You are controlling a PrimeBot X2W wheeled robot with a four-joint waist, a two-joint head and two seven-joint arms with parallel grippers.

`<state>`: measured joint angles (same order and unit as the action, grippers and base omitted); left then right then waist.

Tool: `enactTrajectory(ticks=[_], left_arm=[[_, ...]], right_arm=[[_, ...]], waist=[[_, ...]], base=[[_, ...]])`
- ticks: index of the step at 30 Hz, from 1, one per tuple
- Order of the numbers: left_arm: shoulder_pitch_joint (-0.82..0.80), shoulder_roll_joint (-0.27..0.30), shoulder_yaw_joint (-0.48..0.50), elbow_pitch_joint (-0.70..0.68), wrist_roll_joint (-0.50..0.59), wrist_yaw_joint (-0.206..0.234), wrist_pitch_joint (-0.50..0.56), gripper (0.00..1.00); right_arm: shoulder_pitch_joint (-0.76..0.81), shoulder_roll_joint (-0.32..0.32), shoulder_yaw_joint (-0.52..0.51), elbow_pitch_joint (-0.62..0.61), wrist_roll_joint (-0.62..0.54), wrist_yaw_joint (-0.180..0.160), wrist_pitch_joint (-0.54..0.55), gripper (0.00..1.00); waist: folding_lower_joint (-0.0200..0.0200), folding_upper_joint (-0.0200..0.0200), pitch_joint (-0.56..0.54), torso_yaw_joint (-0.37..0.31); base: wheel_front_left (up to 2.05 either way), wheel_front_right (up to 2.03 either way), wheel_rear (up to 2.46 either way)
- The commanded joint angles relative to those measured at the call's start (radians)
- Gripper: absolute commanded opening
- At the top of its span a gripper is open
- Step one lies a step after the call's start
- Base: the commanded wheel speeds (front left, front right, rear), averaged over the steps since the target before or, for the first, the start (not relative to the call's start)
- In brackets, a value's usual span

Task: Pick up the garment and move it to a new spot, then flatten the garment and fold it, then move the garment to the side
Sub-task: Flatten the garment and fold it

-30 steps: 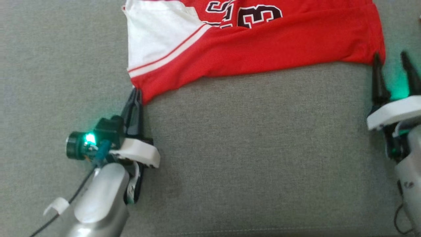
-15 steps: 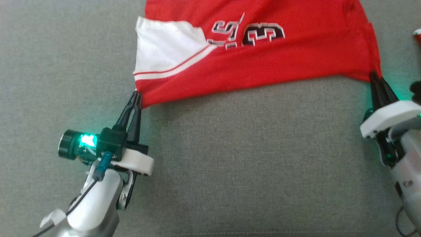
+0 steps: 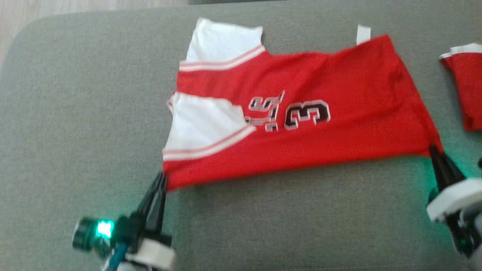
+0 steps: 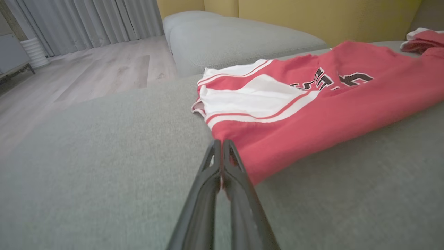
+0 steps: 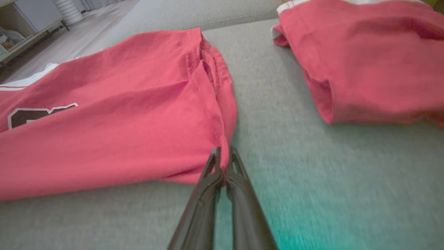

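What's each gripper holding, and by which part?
Both are shut on the red jersey: left gripper on its near-left corner, right gripper on its near-right corner.

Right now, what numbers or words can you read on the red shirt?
"3": black with a white outline, on the red jersey.
The letters beside the "3": a fold creases them. One may be an "S", but they are too crumpled to read for sure.
Other red garment: no text shows on it.
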<state>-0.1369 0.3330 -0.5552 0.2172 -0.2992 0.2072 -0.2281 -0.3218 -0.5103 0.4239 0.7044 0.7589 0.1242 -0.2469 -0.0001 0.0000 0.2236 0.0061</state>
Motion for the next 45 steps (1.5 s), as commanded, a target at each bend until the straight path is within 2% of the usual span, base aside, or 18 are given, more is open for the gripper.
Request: enactTrajectory(ticks=[1,9,10,11,12,13,22,27,29,30,34,36,38,41,45], left_arm=[[0.029,0.031,0.030,-0.039,-0.011,0.015,-0.013,0.00],[0.183,0.038,0.006,-0.101,-0.043,0.037,-0.001,0.00],[0.187,0.038,0.005,-0.107,-0.045,0.037,0.005,0.00],[0.187,0.038,0.002,-0.112,-0.046,0.037,0.012,0.15],[0.182,0.038,0.000,-0.115,-0.047,0.036,0.020,0.68],[0.175,0.038,-0.001,-0.116,-0.045,0.036,0.026,1.00],[0.032,0.036,0.014,-0.174,-0.030,0.021,0.042,1.00],[-0.149,0.048,0.030,-0.171,-0.014,-0.018,0.096,1.00],[-0.250,0.049,0.030,-0.157,-0.012,-0.049,0.141,1.00],[-0.250,0.049,0.030,-0.157,-0.012,-0.049,0.141,1.00],[-0.478,0.050,0.016,-0.071,-0.022,-0.152,0.254,1.00],[-0.584,0.034,0.013,-0.004,-0.067,-0.226,0.323,1.00],[-0.687,0.023,0.012,0.075,-0.108,-0.280,0.391,1.00],[-0.828,0.021,-0.001,0.191,-0.146,-0.318,0.482,1.00],[-0.958,0.040,-0.047,0.333,-0.201,-0.335,0.614,1.00]], right_arm=[[0.052,-0.044,0.006,-0.033,0.005,0.007,-0.012,0.00],[0.223,-0.072,-0.057,-0.134,-0.011,0.007,0.013,0.00],[0.234,-0.070,-0.070,-0.144,-0.013,0.007,0.021,0.42],[0.244,-0.068,-0.083,-0.154,-0.017,0.007,0.030,1.00],[0.254,-0.066,-0.097,-0.164,-0.022,0.007,0.037,1.00],[0.262,-0.063,-0.113,-0.173,-0.029,0.007,0.039,1.00],[0.282,-0.022,-0.247,-0.316,-0.108,0.007,0.031,1.00],[0.272,0.019,-0.273,-0.387,-0.147,0.007,0.026,1.00],[0.256,0.034,-0.277,-0.405,-0.159,0.007,0.026,1.00],[0.256,0.034,-0.277,-0.405,-0.159,0.007,0.026,1.00],[0.218,0.047,-0.262,-0.438,-0.181,0.007,0.032,1.00],[0.196,0.050,-0.249,-0.447,-0.185,0.007,0.034,1.00],[0.178,0.052,-0.238,-0.451,-0.184,0.007,0.034,1.00],[0.148,0.053,-0.214,-0.453,-0.182,0.007,0.035,1.00],[0.106,0.053,-0.182,-0.443,-0.174,0.007,0.028,1.00]], waist=[[0.0001,0.0000,-0.016,-0.011],[0.0001,0.0000,-0.039,-0.019],[0.0001,0.0000,-0.042,-0.019],[0.0001,0.0000,-0.045,-0.018],[0.0001,0.0000,-0.048,-0.017],[0.0001,0.0000,-0.051,-0.017],[0.0001,0.0000,-0.035,-0.030],[0.0001,0.0000,0.018,-0.049],[0.0001,0.0000,0.052,-0.053],[0.0001,0.0000,0.052,-0.053],[0.0001,0.0000,0.125,-0.067],[0.0001,0.0000,0.154,-0.078],[0.0001,0.0000,0.179,-0.088],[0.0001,0.0000,0.215,-0.115],[0.0001,0.0000,0.252,-0.156]], base=[[0.00,0.00,0.00],[0.00,0.00,0.00],[0.00,0.00,0.00],[0.00,0.00,0.00],[0.00,0.00,0.00],[0.00,0.00,0.00],[0.00,0.00,0.00],[0.00,0.00,0.00],[0.00,0.00,0.00],[0.00,0.00,0.00],[0.00,0.00,0.00],[0.00,0.00,0.00],[0.00,0.00,0.00],[0.00,0.00,0.00],[0.00,0.00,0.00]])
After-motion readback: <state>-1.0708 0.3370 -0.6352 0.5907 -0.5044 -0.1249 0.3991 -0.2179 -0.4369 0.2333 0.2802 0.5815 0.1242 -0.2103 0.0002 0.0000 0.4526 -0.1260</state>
